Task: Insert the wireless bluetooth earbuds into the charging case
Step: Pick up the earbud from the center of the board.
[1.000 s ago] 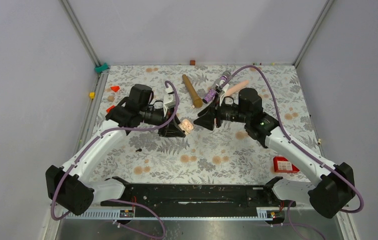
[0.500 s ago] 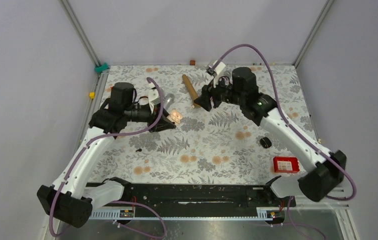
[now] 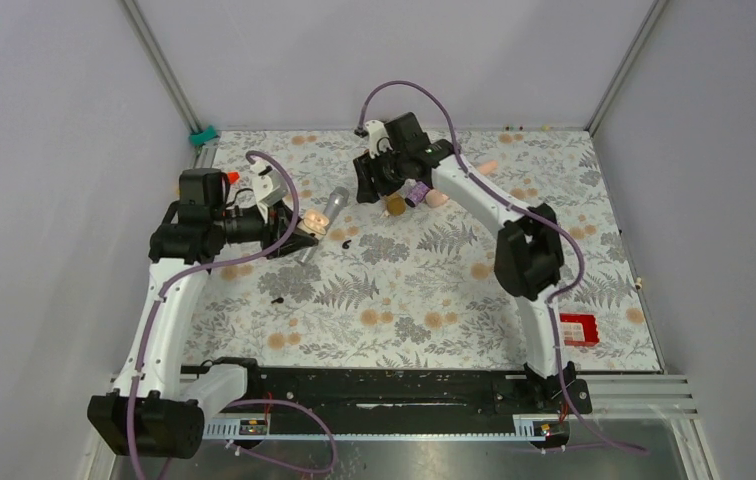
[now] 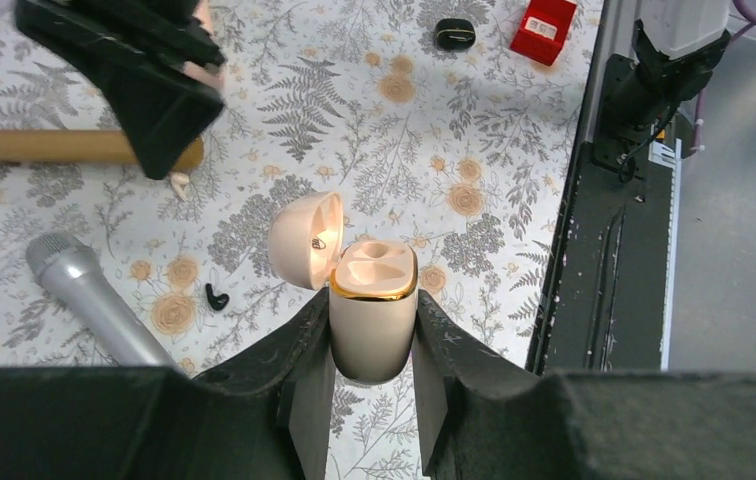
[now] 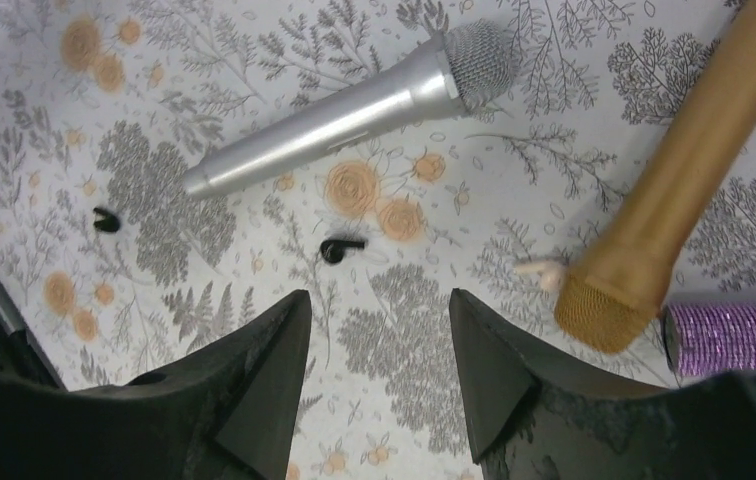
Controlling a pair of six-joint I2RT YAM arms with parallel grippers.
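Cream-coloured with a gold rim, the charging case [image 4: 372, 335] stands upright between the fingers of the left hand [image 4: 372, 305], which is closed on its body and holds it above the counter [image 3: 434, 300]; its lid [image 4: 306, 240] is swung open to the left in the left wrist view, and the moulded recess inside shows bare. One black earbud [image 5: 339, 248] lies on the floral cloth near the middle of the silver microphone [image 5: 354, 110], apart from it, and just ahead of the gap between the fingers of the right hand [image 5: 376, 300], which hangs above the counter with its fingers spread and nothing between them. A second earbud [image 5: 106, 220] lies further off, past the tail end of the silver microphone. Close to the right hand lie a gold microphone [image 5: 674, 160], its grille end nearest the fingers, and a purple glitter microphone [image 5: 739, 335] just beside that end. A black pebble-shaped thing [image 4: 454, 33] and a red box [image 4: 544, 28] sit well apart from the case, toward the near edge of the counter
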